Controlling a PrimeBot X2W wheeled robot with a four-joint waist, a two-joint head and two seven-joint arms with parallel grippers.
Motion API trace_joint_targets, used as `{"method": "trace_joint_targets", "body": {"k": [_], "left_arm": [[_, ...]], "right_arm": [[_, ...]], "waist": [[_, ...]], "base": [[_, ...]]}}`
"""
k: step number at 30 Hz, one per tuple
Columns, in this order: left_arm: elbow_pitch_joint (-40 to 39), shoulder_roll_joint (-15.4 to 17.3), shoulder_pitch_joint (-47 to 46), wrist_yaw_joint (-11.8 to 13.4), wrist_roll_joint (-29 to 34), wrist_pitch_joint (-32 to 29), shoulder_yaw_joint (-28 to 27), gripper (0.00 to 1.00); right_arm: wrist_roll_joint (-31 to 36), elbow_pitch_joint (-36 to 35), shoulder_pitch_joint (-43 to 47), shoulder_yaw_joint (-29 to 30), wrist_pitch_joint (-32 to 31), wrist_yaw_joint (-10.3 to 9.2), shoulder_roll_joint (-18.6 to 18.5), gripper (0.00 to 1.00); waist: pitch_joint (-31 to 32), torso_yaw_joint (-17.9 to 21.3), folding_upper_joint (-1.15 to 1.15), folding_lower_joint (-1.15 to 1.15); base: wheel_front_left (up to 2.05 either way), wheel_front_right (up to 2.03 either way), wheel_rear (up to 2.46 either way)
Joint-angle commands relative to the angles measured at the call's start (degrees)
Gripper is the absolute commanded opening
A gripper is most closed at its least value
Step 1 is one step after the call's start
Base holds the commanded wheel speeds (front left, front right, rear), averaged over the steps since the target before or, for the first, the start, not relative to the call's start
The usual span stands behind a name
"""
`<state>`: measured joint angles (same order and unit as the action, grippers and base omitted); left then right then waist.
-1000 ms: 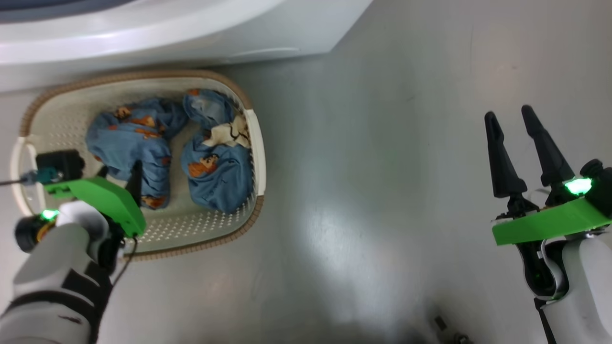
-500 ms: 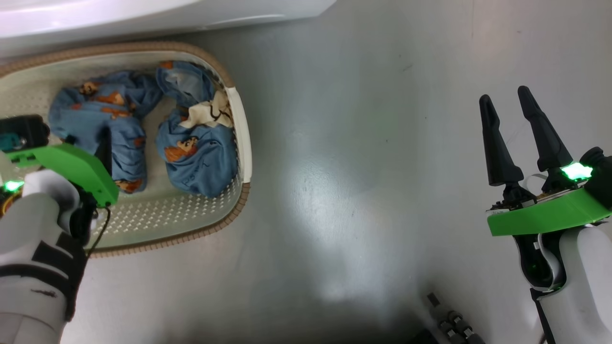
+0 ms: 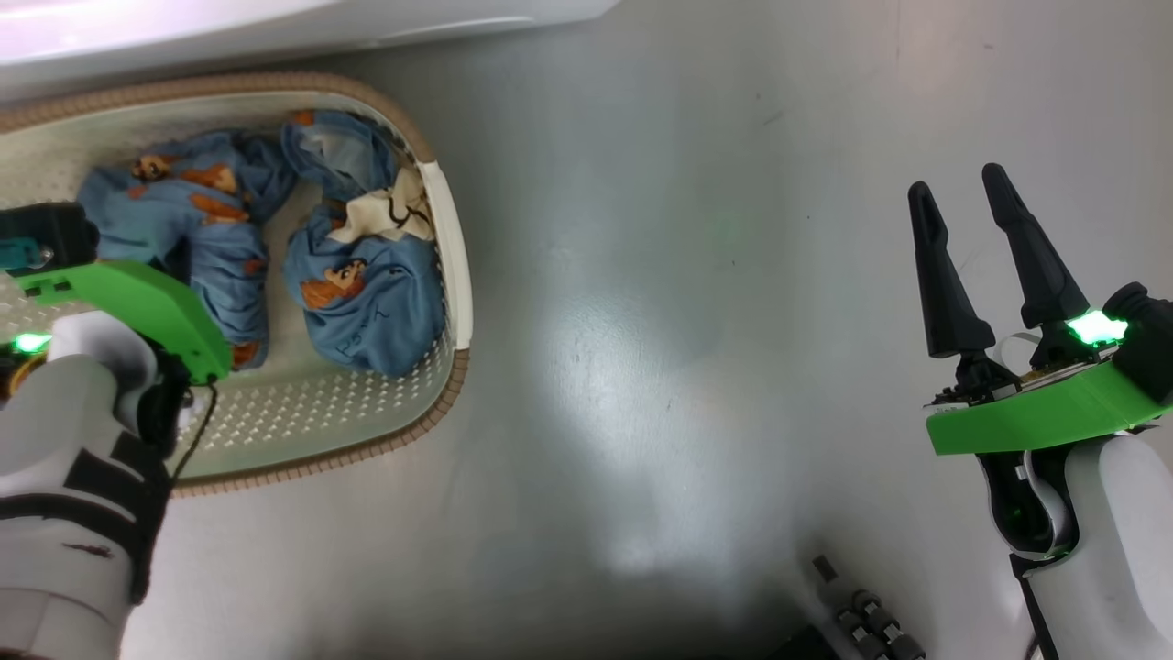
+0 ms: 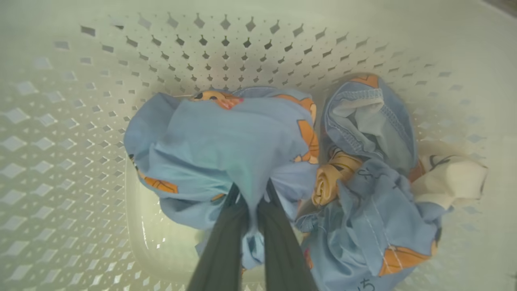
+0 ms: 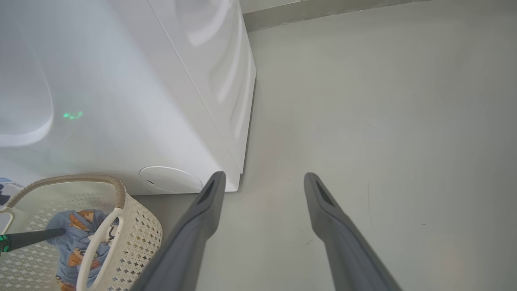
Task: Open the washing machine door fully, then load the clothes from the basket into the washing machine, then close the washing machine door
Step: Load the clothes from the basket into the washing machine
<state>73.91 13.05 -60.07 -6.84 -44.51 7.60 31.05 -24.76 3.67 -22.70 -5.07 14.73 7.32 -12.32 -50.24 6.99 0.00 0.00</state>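
The cream basket (image 3: 454, 367) stands on the floor against the white washing machine (image 3: 275, 27), and it holds two bundles of light blue printed clothes. My left gripper (image 4: 250, 190) reaches down into the basket and is shut on a fold of the left bundle (image 4: 226, 137). The right bundle (image 3: 367, 293) lies beside it against the basket's wall. In the head view the left gripper (image 3: 179, 270) is mostly behind its green plate. My right gripper (image 3: 957, 181) hovers open and empty over bare floor, well to the right. The washing machine door is out of view.
The washing machine's front corner (image 5: 238, 178) with a round white cap (image 5: 170, 179) is just beyond the basket (image 5: 133, 238). Grey floor (image 3: 687, 321) stretches between the basket and my right arm. Dark parts of my base (image 3: 852, 623) show at the bottom edge.
My left gripper has shut on the left bundle, pinching its fabric. The head camera has shifted, moving the basket left and up in the picture. The right gripper has stayed open.
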Motion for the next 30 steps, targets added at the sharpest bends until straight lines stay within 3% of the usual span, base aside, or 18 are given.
{"method": "trace_joint_targets", "body": {"k": [1,11,16,22,30], "left_arm": [[0.0,1.9,1.0,-0.1,-0.6,0.5,-1.1,0.0],[-0.8,-0.6,5.3,-0.6,-5.1,6.6,-4.2,0.0],[-6.3,-0.2,9.9,-0.6,-5.6,7.4,-6.1,0.0],[-16.2,0.8,19.2,-0.6,0.4,7.4,-12.4,0.0],[-26.8,-0.3,28.4,-0.6,8.1,7.4,-19.7,0.0]], "right_arm": [[0.5,-1.0,1.6,-1.0,0.3,0.17,-0.2,1.0],[0.2,0.4,2.6,-0.4,0.3,0.17,-0.6,1.0],[-0.2,1.6,4.2,0.0,0.3,0.17,-1.2,1.0],[-0.6,3.4,7.3,-0.3,0.3,0.17,-1.8,1.0],[-1.2,4.9,10.7,-0.1,0.3,0.17,-2.4,1.0]], "waist": [[0.6,-0.3,0.0,0.0],[7.1,-2.6,0.0,0.0],[12.5,-3.8,0.0,0.0],[20.7,-4.6,0.0,0.0],[28.0,-5.0,0.0,0.0]], "base": [[0.0,0.0,0.0],[0.0,0.0,0.0],[0.0,0.0,0.0],[0.0,0.0,0.0],[0.0,0.0,0.0]]}}
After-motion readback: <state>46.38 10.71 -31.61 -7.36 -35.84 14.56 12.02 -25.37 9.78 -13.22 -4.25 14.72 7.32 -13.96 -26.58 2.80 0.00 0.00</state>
